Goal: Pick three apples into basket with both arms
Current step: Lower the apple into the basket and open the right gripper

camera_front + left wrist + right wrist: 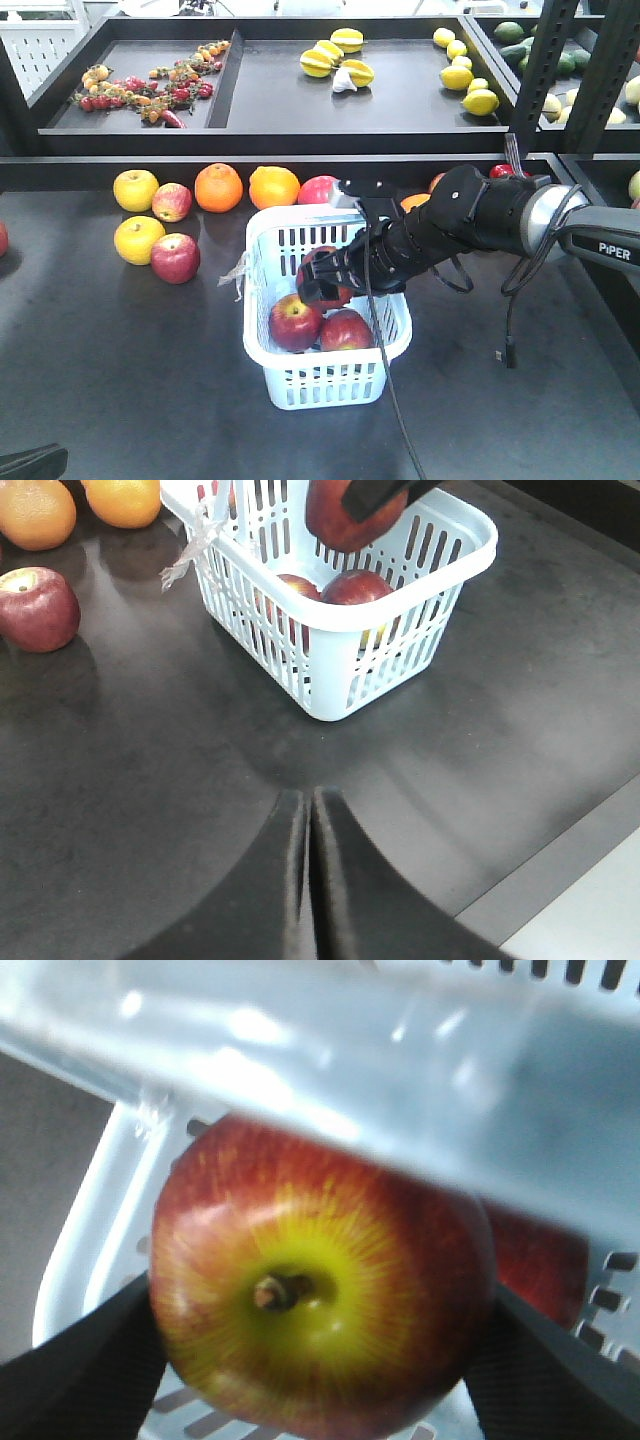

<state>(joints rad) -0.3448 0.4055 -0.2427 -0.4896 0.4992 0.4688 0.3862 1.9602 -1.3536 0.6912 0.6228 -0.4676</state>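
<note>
The pale blue basket point(262, 300) stands mid-table with two dark red apples point(295, 322) point(347, 330) lying in it. My right gripper point(322, 285) reaches in from the right and is shut on a third apple point(318, 262), held just above those two, inside the basket's rim. In the right wrist view this apple point(320, 1290) fills the space between the black fingers point(80, 1360), stem end facing the camera, with the basket wall point(400, 1090) behind. My left gripper point(308, 805) is shut on nothing, low over the table in front of the basket point(330, 620).
On the table left of the basket lie more red apples point(175, 257) point(172, 202), two yellow fruits point(137, 239) and two oranges point(218, 187). Another red fruit point(318, 190) sits behind the basket. A raised black tray shelf point(250, 140) with fruit runs along the back.
</note>
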